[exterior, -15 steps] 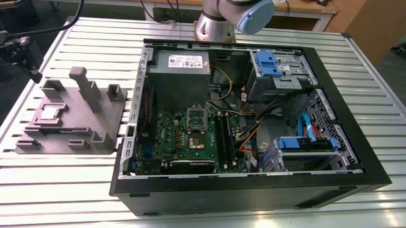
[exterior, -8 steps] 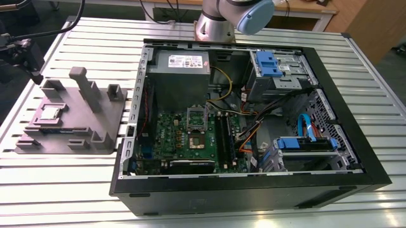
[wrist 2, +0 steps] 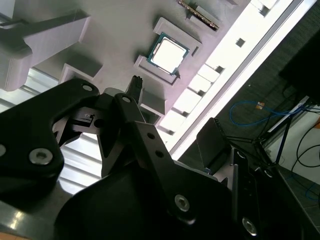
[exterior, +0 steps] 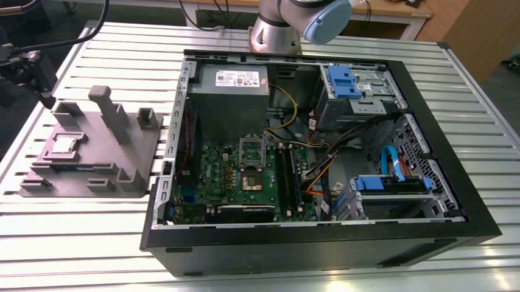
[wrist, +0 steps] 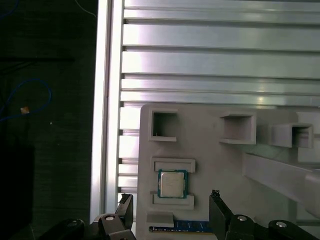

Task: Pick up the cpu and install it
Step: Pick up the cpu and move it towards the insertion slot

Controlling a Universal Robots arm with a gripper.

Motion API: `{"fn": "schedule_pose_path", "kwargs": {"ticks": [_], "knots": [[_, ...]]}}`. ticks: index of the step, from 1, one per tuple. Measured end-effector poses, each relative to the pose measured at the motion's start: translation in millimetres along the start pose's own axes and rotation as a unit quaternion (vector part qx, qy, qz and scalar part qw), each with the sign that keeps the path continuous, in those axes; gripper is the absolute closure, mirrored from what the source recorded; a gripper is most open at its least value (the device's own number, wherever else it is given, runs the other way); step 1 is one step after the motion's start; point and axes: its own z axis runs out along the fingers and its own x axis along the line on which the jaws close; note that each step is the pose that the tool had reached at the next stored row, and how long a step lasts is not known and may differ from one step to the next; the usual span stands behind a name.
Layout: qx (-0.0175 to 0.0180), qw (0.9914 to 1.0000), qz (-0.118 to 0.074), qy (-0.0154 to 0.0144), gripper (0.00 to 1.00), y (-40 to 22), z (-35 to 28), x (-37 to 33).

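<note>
We find the cpu [exterior: 65, 145] seated flat, metal top upward, in a shallow square recess of the gray fixture [exterior: 134, 143]. The fixture rests on the slatted counter [exterior: 81, 243] near the counter edge at the exterior view's left, just beside the open computer case [exterior: 325, 152]. The socket [exterior: 251, 179] on the board inside the case appears empty, so we judge the pick-up step not yet done. In the first wrist view the pincer [wrist: 171, 199] is open and holds nothing. Its two fingers [wrist: 218, 210] are spread wider than the chip and, as far as we can tell, touch neither chip nor fixture. The governing relation is this: the cpu [wrist: 172, 184] lies on the centre line between the fingers, a little ahead of their tips. The chip is square and has no long axis. One pair of its edges runs parallel to the line joining the fingers, so the other pair faces them squarely. In the second wrist view the cpu [wrist 2: 169, 53] likewise lies beyond the fingertip, unobstructed.
</note>
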Motion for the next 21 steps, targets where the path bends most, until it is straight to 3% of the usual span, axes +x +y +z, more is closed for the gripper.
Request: {"fn": "schedule_pose_path", "kwargs": {"ticks": [21], "knots": [[0.0001,1.00000,0.000,0.0001,0.29,-1.9,7.7,0.0]]}}
